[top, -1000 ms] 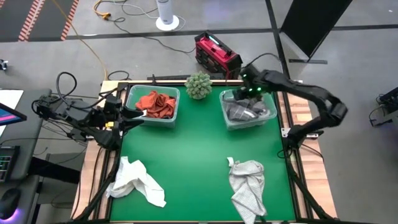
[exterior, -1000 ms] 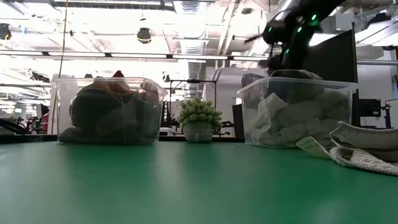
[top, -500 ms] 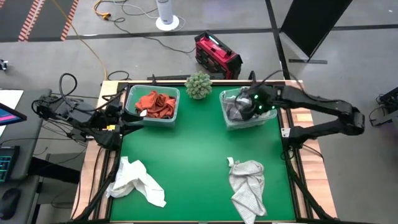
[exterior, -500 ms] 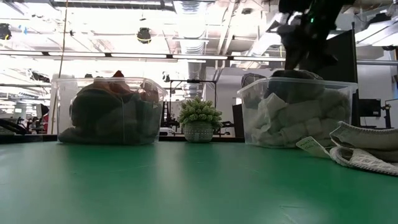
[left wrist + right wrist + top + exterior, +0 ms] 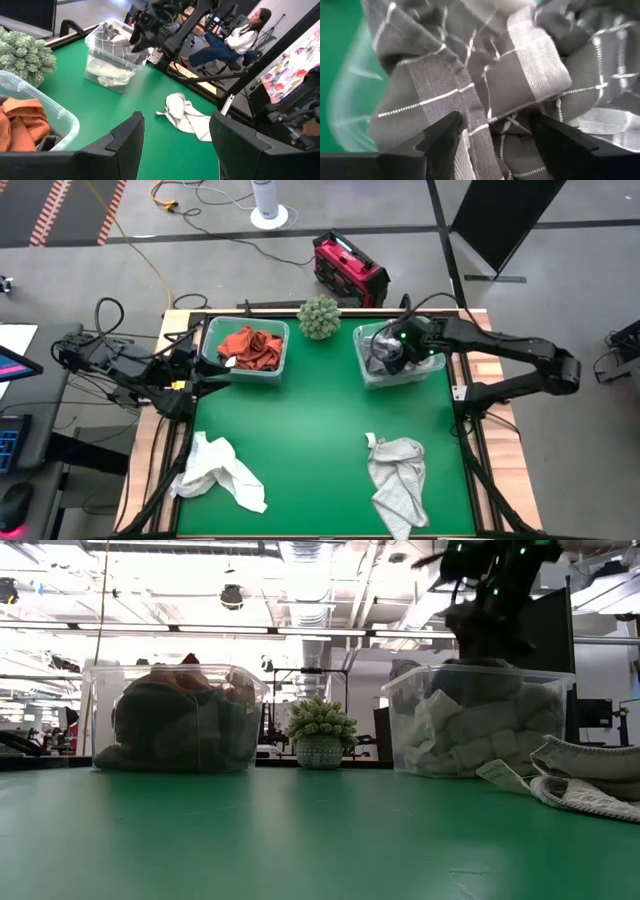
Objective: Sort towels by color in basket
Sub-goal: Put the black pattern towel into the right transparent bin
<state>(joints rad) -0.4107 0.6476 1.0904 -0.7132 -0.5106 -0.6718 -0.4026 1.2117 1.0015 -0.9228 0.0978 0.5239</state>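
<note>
From where I'm driving, the left gripper [image 5: 215,364] is parked at the bench's left edge beside the left bin [image 5: 212,367], jaws apart on nothing, probably just keeping clear. That bin holds the rust-orange towel [image 5: 251,346], so warm colours look like they go there. A white towel [image 5: 217,470] lies crumpled near the front left of the bench [image 5: 310,440], unsorted, and a grid-lined towel [image 5: 397,473] sits front right. The right gripper [image 5: 388,352] is down over the right bin [image 5: 434,370], jaws spread right above the dark plaid towel [image 5: 485,85] but not clamped on it. I guess the greys land there.
</note>
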